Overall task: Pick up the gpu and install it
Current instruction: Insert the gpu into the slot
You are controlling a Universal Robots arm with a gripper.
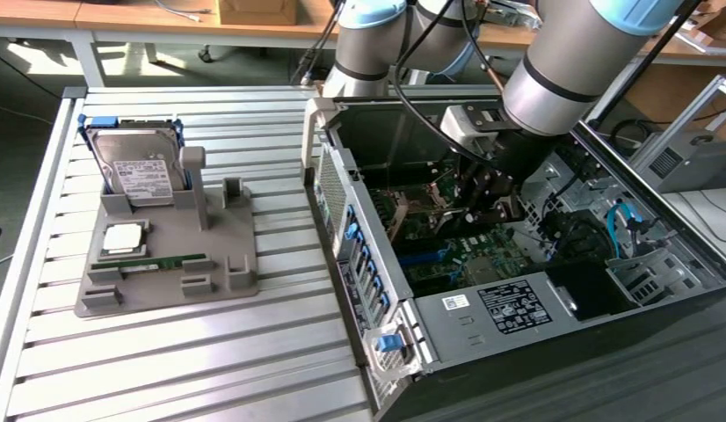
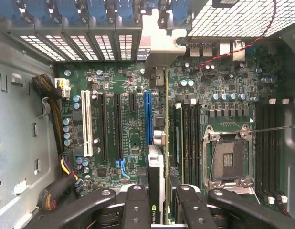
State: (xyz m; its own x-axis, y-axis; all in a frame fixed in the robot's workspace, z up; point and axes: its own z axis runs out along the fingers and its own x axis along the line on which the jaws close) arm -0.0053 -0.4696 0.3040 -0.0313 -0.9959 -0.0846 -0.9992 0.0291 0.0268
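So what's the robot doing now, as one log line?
pincer: shut on gpu | gpu: over motherboard, near blue slot | where: inside computer case

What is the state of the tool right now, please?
The tool is closed on the gpu, holding it edge-on over the motherboard.

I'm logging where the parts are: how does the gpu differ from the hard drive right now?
The gpu sits inside the computer case, clamped in the gripper over the motherboard; the hard drive stands in the grey holder outside it. The gpu is a thin card; the hard drive is a boxy silver block with a white label. Both stand on edge.
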